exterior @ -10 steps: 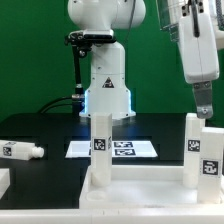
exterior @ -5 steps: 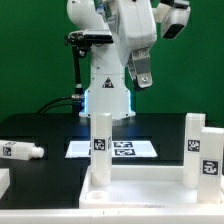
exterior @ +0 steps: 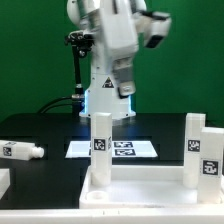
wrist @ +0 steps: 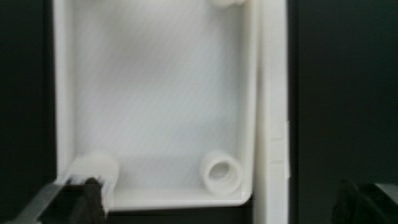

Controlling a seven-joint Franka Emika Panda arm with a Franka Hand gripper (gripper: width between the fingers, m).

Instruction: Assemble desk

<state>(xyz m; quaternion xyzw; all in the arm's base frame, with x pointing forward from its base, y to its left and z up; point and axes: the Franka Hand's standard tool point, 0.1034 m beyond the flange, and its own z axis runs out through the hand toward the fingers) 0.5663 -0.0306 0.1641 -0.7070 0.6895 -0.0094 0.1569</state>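
Note:
The desk's white tabletop panel (exterior: 140, 188) lies upside down at the front of the table. One white leg (exterior: 100, 147) stands upright in it near the middle of the exterior view, and two more stand at that view's right. A loose tagged leg (exterior: 20, 151) lies on the table at the exterior view's left. My gripper (exterior: 125, 87) hangs high above the table in front of the robot base, open and empty. In the wrist view the rimmed panel (wrist: 160, 90) with a round screw hole (wrist: 221, 171) lies far below my gripper (wrist: 217, 205).
The marker board (exterior: 127, 149) lies flat behind the tabletop. The white robot base (exterior: 107, 95) stands at the back. Another white part (exterior: 3, 181) shows at the exterior view's left edge. The table is black.
My gripper has swung from above the legs at the exterior view's right toward that view's left and now hangs in front of the robot base. The desk parts have not moved.

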